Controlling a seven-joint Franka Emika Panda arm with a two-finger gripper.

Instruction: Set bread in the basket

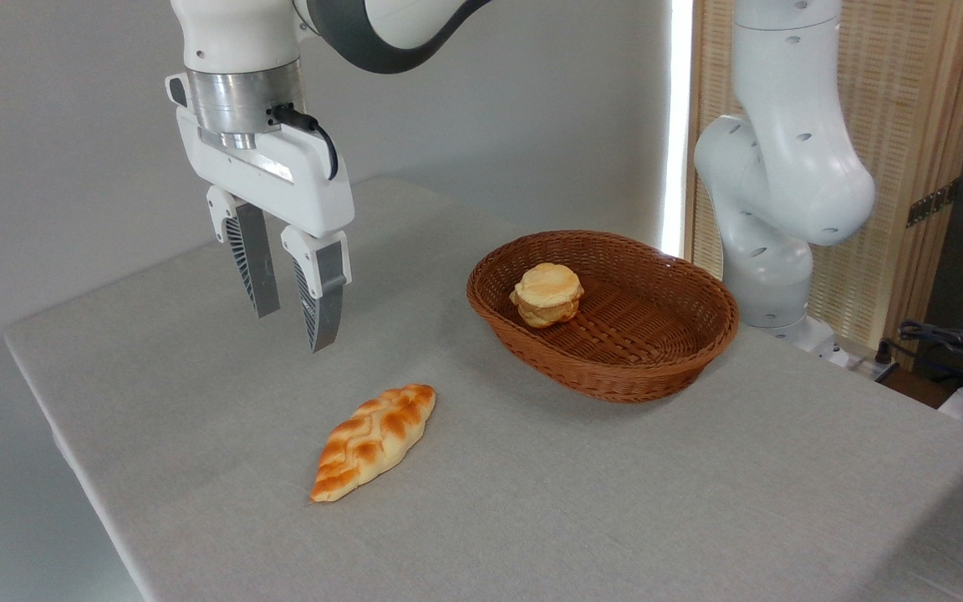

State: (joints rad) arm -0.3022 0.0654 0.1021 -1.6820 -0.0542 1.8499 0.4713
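The bread point(374, 440), a leaf-shaped loaf with a braided golden-orange crust, lies flat on the grey tablecloth near the front left. To its right and further back stands the basket point(657, 368), oval reddish-brown wicker. My gripper point(293, 330) hangs in the air above and to the left of the bread, well clear of it. Its two ribbed fingers point(254, 272) point down with a gap between them and nothing held.
A small round pale layered bun point(547, 294) sits inside the basket at its left end. The arm's white base point(770, 276) stands behind the basket at the right. Cables and gear point(962, 355) lie off the table's right edge. The table's left edge point(55, 418) runs well away from the bread.
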